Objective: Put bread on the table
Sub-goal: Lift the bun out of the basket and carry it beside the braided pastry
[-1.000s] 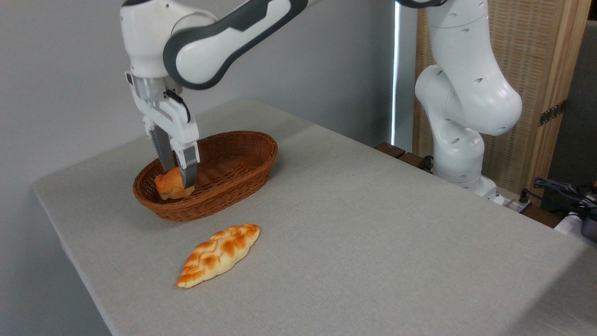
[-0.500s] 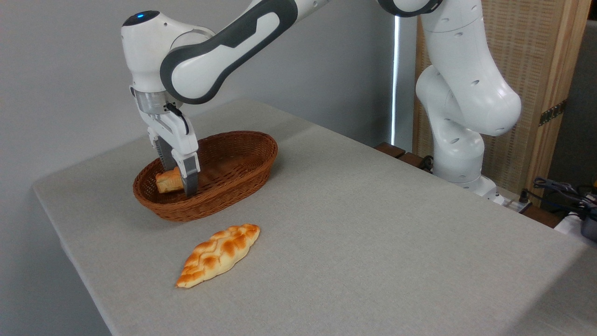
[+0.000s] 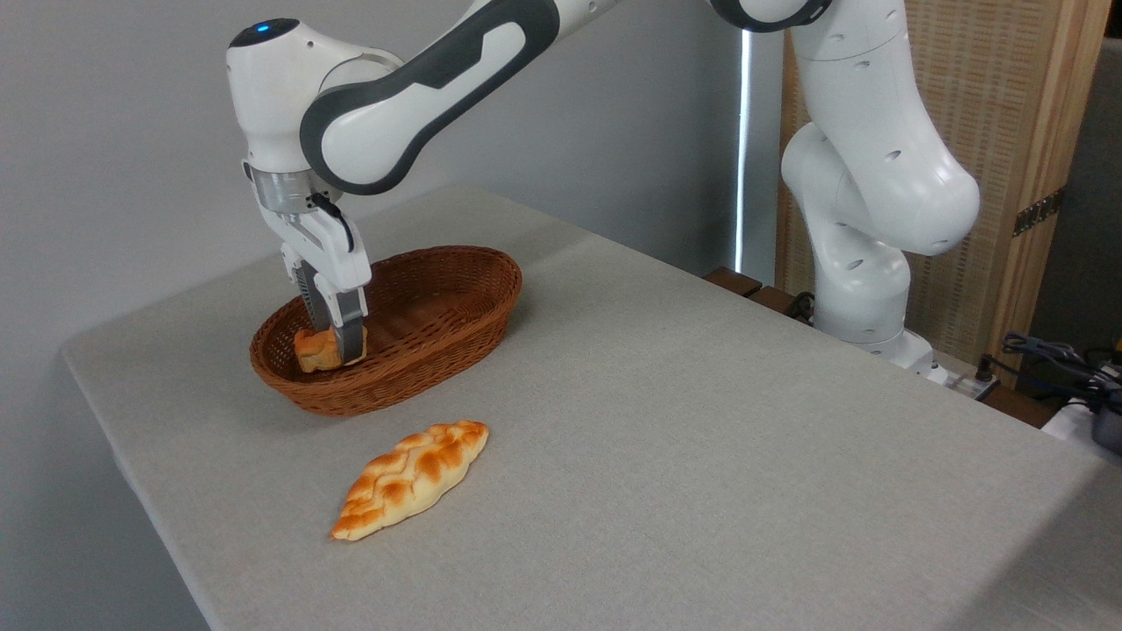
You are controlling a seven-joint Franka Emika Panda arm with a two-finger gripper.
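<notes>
The bread (image 3: 314, 350), a small orange-golden bun, sits at the left end of the brown wicker basket (image 3: 438, 307). My gripper (image 3: 337, 346) points straight down into the basket and is closing around the bread, its fingers still partly open. The front finger (image 3: 351, 331) covers the bread's right side. The table (image 3: 701, 421), covered in light grey-beige cloth, carries the basket at its far left.
A long braided golden-white loaf (image 3: 410, 478) lies on the cloth in front of the basket. The arm's white base (image 3: 863, 289) stands at the table's far right edge, with cables and gear (image 3: 1069, 368) beyond it.
My gripper dropped lower into the basket and its fingers began closing around the bread. The loaf and basket have not moved.
</notes>
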